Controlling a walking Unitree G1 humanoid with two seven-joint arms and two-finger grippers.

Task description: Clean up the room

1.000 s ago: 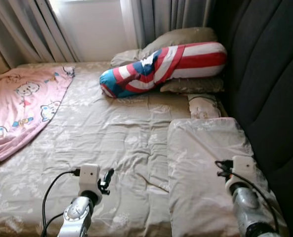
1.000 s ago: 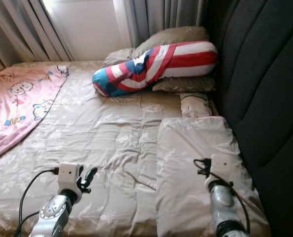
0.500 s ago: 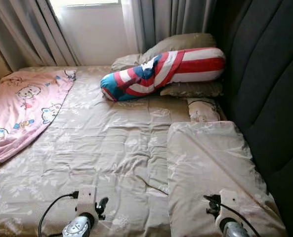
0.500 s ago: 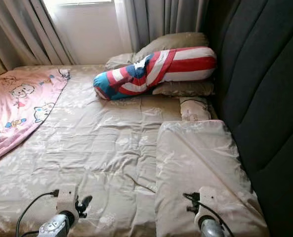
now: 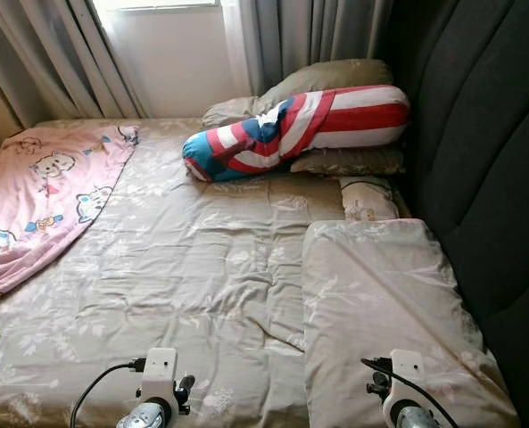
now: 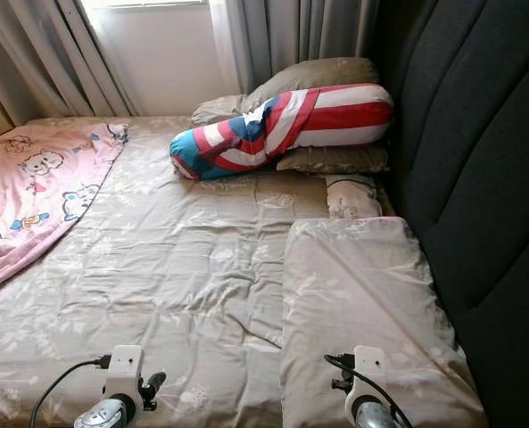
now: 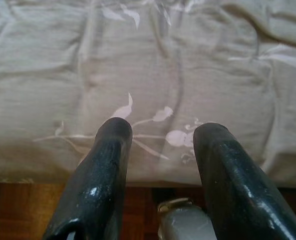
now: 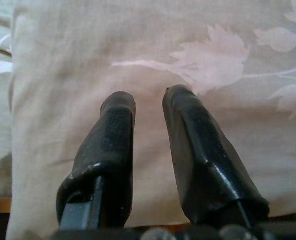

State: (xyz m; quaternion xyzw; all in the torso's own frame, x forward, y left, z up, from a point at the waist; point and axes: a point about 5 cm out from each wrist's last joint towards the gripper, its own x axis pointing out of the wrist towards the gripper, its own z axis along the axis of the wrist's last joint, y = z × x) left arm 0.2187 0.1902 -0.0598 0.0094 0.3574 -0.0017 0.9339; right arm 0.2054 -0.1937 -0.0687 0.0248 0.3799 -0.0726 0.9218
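Beige bedsheet (image 7: 138, 60) under spread left fingers (image 7: 108, 165), pillow (image 8: 138, 55) under spread right fingers (image 8: 187, 130).

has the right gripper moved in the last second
Yes. The right gripper has pulled back toward the robot, from partway up the near pillow to its near edge, fingers open above it.

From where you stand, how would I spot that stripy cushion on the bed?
Look to the far end of the bed, by the curtains and the dark padded headboard. The long bolster lies across two plain beige pillows. It alone has red and white stripes with a blue end.
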